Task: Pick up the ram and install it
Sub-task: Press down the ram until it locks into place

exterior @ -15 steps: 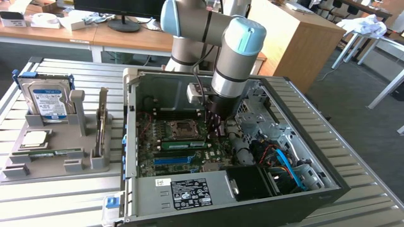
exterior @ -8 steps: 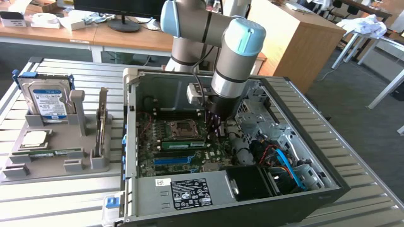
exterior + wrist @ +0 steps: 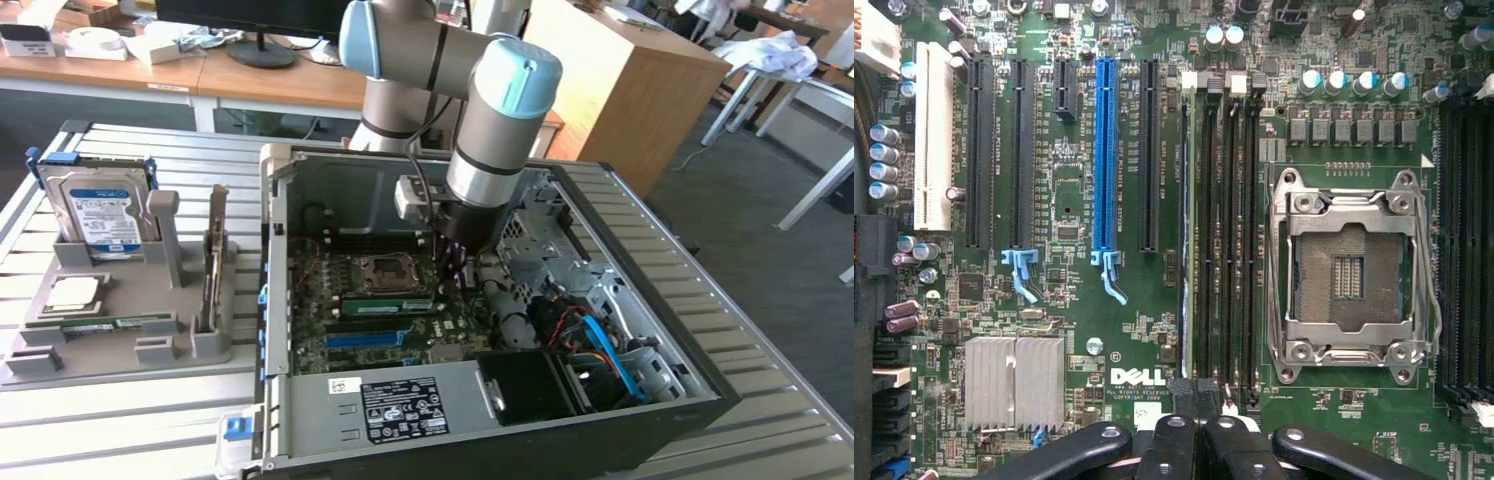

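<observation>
Pressed together in front of the wrist camera, the black fingers of the gripper [image 3: 1199, 425] left no gap that I could see. Their tips sat over one end of the ram [image 3: 1185, 240], which showed there as a thin edge standing in the bank of black slots between the blue slot [image 3: 1104, 160] and the open processor socket [image 3: 1349, 275]. I could not tell whether the fingers actually touched it. Just beside them, white letters on the board read "DELL" [image 3: 1129, 377]. A finned silver heatsink [image 3: 1014, 380] sat close by.

From the exterior view's left, I saw a grey holder [image 3: 120, 350] carrying an upright hard drive [image 3: 96, 215] with a blue and white label. Its print was too small for me to read. A square processor chip [image 3: 74, 292] and a second green stick [image 3: 114, 322] lay flat in front of the drive.

Toward the middle of the frame, the open computer case [image 3: 627, 260] lay on its side. The arm reached down into it. Inside, the ram [image 3: 387, 305] stood on edge just below the socket [image 3: 387, 272] and above the blue slot [image 3: 367, 340]. The gripper [image 3: 461, 262] hung at the stick's end nearest the exterior view's right.

Low in the frame, the power supply label [image 3: 400, 405] carried black and white print that I could not make out.
</observation>
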Robot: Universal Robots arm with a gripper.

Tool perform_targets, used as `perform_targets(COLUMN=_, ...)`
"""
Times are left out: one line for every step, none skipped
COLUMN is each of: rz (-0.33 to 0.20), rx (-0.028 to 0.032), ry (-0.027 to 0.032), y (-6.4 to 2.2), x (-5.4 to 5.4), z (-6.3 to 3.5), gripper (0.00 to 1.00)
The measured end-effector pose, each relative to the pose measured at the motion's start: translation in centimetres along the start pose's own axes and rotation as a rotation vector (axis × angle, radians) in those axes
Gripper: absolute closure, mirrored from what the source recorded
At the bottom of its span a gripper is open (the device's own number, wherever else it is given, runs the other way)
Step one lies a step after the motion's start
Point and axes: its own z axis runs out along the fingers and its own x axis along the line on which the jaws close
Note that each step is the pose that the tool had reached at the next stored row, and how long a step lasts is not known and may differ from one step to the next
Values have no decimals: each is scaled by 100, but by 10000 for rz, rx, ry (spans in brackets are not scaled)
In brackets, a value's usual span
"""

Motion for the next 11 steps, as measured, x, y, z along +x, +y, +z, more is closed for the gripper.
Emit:
perform_targets(rz=0, rx=0, ry=8, y=0, x=1, z=-22, gripper=90)
perform_targets(rz=1, rx=-1, ry=15, y=1, x=3, z=-52, gripper=90)
perform_targets(rz=0, rx=0, ry=11, y=1, x=3, z=-83, gripper=90)
perform_targets(rz=0, rx=0, ry=13, y=2, x=4, z=-114, gripper=90)
perform_targets(rz=-1, rx=0, ry=14, y=2, x=5, z=-146, gripper=90)
perform_targets(rz=-1, rx=0, ry=12, y=2, x=5, z=-177, gripper=90)
perform_targets(rz=-1, rx=-1, ry=13, y=3, x=6, z=-209, gripper=90)
perform_targets(rz=-1, rx=0, ry=12, y=3, x=7, z=-240, gripper=90)
perform_targets(rz=-1, rx=0, ry=13, y=4, x=7, z=-266, gripper=90)
perform_targets(rz=-1, rx=-1, ry=14, y=4, x=8, z=-291, gripper=90)
perform_targets(rz=-1, rx=-1, ry=14, y=4, x=8, z=-314, gripper=90)
